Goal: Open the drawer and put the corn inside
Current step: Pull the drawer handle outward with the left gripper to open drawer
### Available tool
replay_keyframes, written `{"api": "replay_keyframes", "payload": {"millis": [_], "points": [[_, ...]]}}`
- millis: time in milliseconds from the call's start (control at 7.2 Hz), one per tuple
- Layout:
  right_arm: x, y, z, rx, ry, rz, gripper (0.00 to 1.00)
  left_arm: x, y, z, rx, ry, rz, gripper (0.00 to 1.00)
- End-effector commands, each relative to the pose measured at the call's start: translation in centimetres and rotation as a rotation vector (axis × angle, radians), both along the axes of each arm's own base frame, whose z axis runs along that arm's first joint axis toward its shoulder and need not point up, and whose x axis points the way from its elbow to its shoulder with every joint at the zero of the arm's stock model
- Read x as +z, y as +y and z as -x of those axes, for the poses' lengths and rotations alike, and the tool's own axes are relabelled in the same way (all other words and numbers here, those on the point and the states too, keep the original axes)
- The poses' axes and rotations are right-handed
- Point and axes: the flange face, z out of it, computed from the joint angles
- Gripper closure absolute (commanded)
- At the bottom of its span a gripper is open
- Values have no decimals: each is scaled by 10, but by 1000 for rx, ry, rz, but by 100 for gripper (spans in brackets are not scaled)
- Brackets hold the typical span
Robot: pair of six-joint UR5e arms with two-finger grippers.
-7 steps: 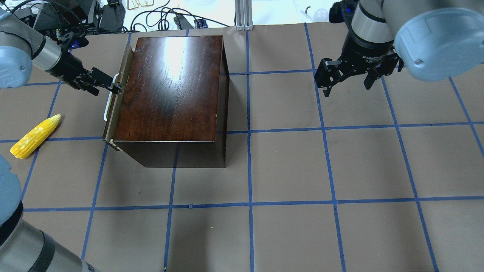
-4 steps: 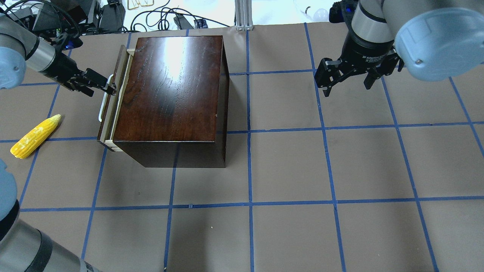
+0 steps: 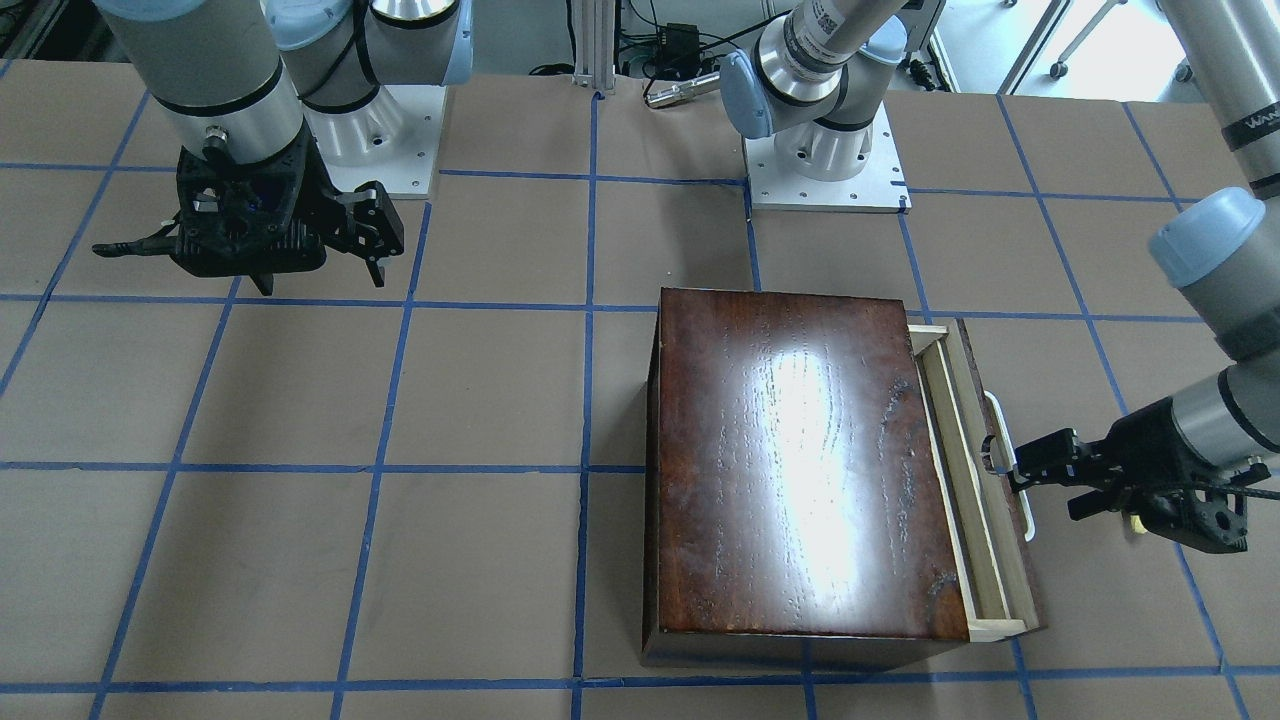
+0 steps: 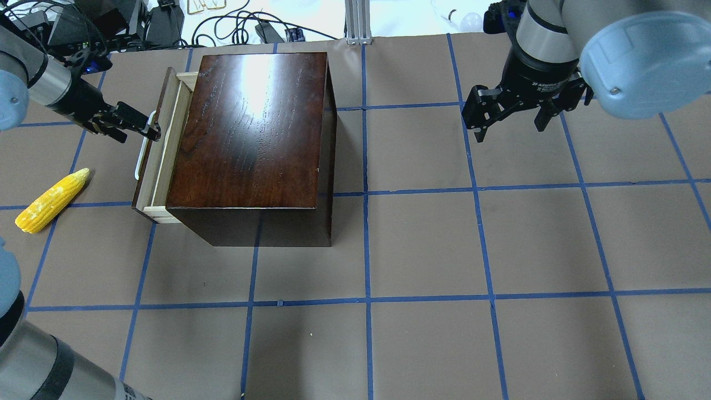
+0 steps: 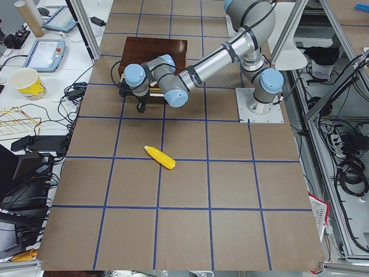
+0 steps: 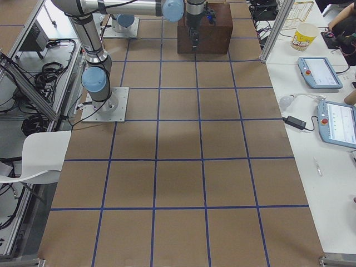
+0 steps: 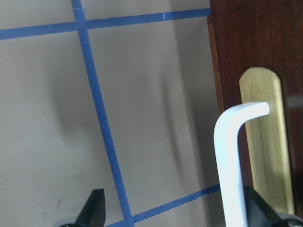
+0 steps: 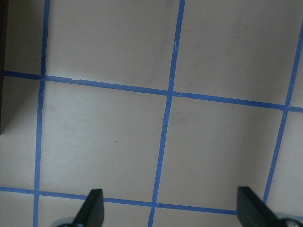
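Observation:
The drawer [image 4: 160, 145] stands partly out of the left side of the dark-brown box [image 4: 250, 133]; a strip of its pale-wood tray shows. My left gripper [image 4: 145, 129] is at its white handle [image 4: 141, 153]. In the left wrist view the fingers are wide apart, and the handle [image 7: 229, 151] lies just inside one finger [image 7: 258, 208]. The corn [image 4: 51, 201] lies on the table left of the drawer, apart from it. My right gripper [image 4: 511, 119] is open and empty above the table, right of the box.
Cables and equipment [image 4: 166, 22] lie beyond the table's far edge. An aluminium post [image 4: 358, 22] stands behind the box. The table [image 4: 444, 250] is brown paper with a blue tape grid. The right arm's base [image 3: 380, 130] and the left arm's base [image 3: 825, 160] stand on the robot's side.
My left gripper has moved left with the handle, and the drawer has slid farther out of the box. The corn and the right arm have not moved.

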Motion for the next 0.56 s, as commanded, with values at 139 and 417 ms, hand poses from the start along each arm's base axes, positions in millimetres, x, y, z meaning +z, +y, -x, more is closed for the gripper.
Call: {"api": "replay_keyframes", "payload": {"millis": [139, 417], "points": [[0, 0, -1, 2, 0, 0, 0, 6, 0, -15, -18, -25, 5, 0], [0, 0, -1, 2, 0, 0, 0, 5, 4, -28, -25, -25, 12, 0]]}}
